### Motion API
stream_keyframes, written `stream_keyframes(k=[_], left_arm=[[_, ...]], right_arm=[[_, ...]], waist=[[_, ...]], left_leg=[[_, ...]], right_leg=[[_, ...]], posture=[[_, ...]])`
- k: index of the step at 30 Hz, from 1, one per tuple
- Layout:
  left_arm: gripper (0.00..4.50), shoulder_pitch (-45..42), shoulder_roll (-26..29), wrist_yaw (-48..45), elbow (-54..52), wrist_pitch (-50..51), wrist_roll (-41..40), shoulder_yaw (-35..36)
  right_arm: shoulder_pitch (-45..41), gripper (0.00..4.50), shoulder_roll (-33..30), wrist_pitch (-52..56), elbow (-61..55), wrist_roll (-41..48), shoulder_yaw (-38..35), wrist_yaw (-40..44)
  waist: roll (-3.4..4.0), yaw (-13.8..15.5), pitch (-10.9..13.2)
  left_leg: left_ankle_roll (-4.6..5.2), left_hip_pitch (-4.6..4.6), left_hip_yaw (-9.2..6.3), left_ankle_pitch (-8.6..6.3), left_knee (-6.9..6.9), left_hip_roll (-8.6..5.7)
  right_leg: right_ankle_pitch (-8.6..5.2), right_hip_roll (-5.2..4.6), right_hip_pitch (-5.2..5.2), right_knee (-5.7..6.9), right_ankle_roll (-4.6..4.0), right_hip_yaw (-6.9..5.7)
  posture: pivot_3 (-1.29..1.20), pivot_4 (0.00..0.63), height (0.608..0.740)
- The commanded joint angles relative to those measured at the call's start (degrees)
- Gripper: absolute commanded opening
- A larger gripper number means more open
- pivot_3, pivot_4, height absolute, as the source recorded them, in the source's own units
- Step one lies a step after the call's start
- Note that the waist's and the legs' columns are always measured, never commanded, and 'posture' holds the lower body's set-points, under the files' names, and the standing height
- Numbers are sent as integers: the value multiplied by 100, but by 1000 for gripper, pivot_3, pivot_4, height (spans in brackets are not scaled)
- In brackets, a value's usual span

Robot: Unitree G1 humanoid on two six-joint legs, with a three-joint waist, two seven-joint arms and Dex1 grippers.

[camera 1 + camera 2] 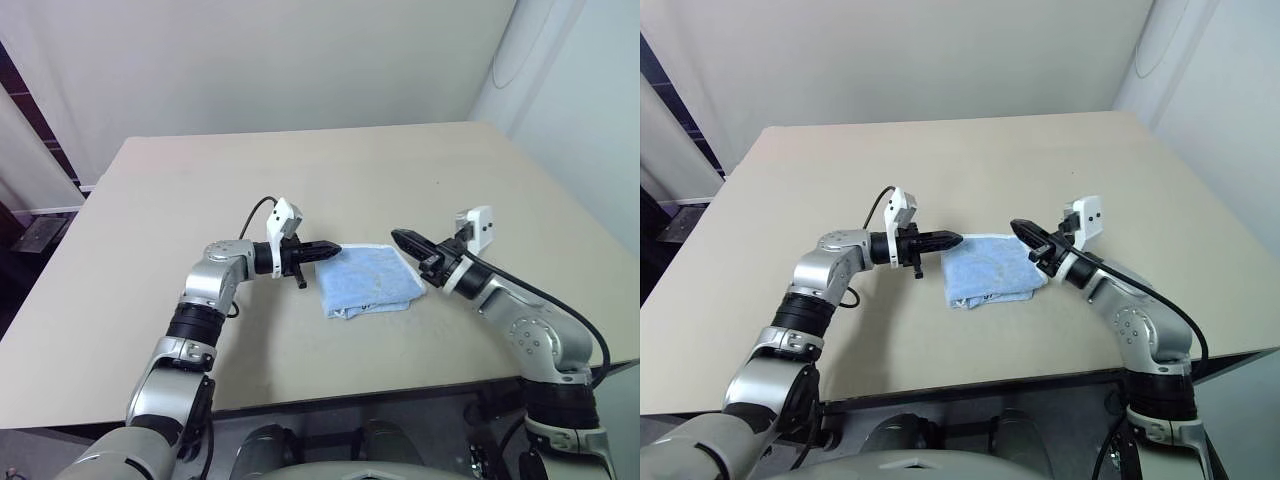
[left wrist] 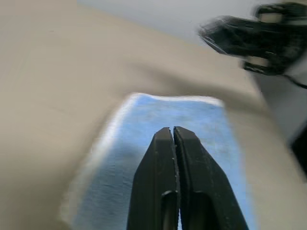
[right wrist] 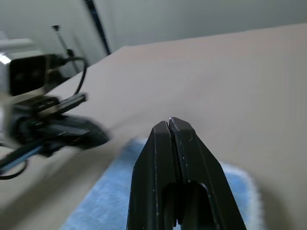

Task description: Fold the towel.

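The light blue towel (image 1: 367, 282) lies folded into a small rectangle on the beige table (image 1: 300, 180), near the front middle. White edging shows along its far side. My left gripper (image 1: 334, 249) hangs shut and empty just above the towel's far left corner, pointing right. On the other side, my right gripper (image 1: 396, 236) is shut with nothing in it, hovering over the far right corner and pointing left. In the left wrist view the shut fingers (image 2: 172, 167) sit over the towel (image 2: 144, 143); the right wrist view shows the towel (image 3: 105, 191) below its own shut fingers (image 3: 170, 158).
The table's front edge (image 1: 330, 395) runs close below the towel. A wall stands behind the far edge, and a white curtain hangs at the left. Bare tabletop stretches to the left and behind the towel.
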Motion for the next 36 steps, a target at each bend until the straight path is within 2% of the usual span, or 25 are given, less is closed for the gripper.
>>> stream_keyframes(k=[1,6,12,15,19,26,28,29,33,36], left_arm=[[18,144,-198,51,236,-591,40,-91],[18,337,-314,-66,884,-1132,403,-505],[18,358,-265,-156,1185,-1195,484,-622],[607,241,-221,-245,1101,-790,231,-435],[1930,126,-93,-361,838,-278,-123,-177],[4490,209,599,-607,-275,827,-497,-77],[4500,272,784,-685,-549,1055,-607,-61],[4500,301,849,-704,-650,1100,-648,-46],[4500,603,1306,-910,-1211,1121,-730,-64],[4500,859,1563,-989,-1543,973,-684,-155]], right_arm=[[-122,0,172,-444,562,-252,278,326],[-243,0,496,-905,2105,-962,726,343],[-131,0,492,-966,2295,-1246,847,382],[-101,0,391,-886,2007,-1156,701,409],[-74,920,310,-670,1494,-893,469,413],[-257,3520,144,460,511,198,-275,255],[-424,4279,11,1057,594,577,-516,171],[-492,4477,-99,1337,673,710,-576,189],[-950,4477,-972,2749,1545,1017,-405,772],[-1408,4477,-1253,3003,2414,830,-188,1082]], waist=[[0,-4,-1],[0,-15,-1],[-16,-20,-19],[-16,-17,-19],[-14,-17,-17],[-10,-19,-14],[-10,-19,-14],[-9,-18,-13],[-5,-17,-11],[-1,-33,-9]], left_leg=[[0,0,0,0,0,0],[-1,1,4,2,0,2],[-18,35,4,-8,1,5],[-19,53,4,-10,0,5],[-19,50,4,-10,-2,6],[-23,13,4,-5,-3,7],[-23,12,4,-6,-3,7],[-23,12,4,-6,-3,7],[-23,11,5,-6,-3,5],[-23,12,6,-6,-7,6]], right_leg=[[0,1,0,0,0,0],[6,10,-4,7,10,-6],[0,0,18,7,-2,-5],[-1,-2,20,6,-4,-6],[-1,-3,15,6,-4,-4],[1,-1,0,11,-6,1],[1,-1,0,9,-7,1],[1,-2,1,8,-7,1],[1,-8,0,4,-10,1],[1,-8,-3,2,-12,1]], posture=[[0,0,740],[0,0,740],[0,0,740],[0,0,740],[0,0,740],[0,0,740],[0,0,740],[0,0,740],[0,0,740],[0,0,740]])
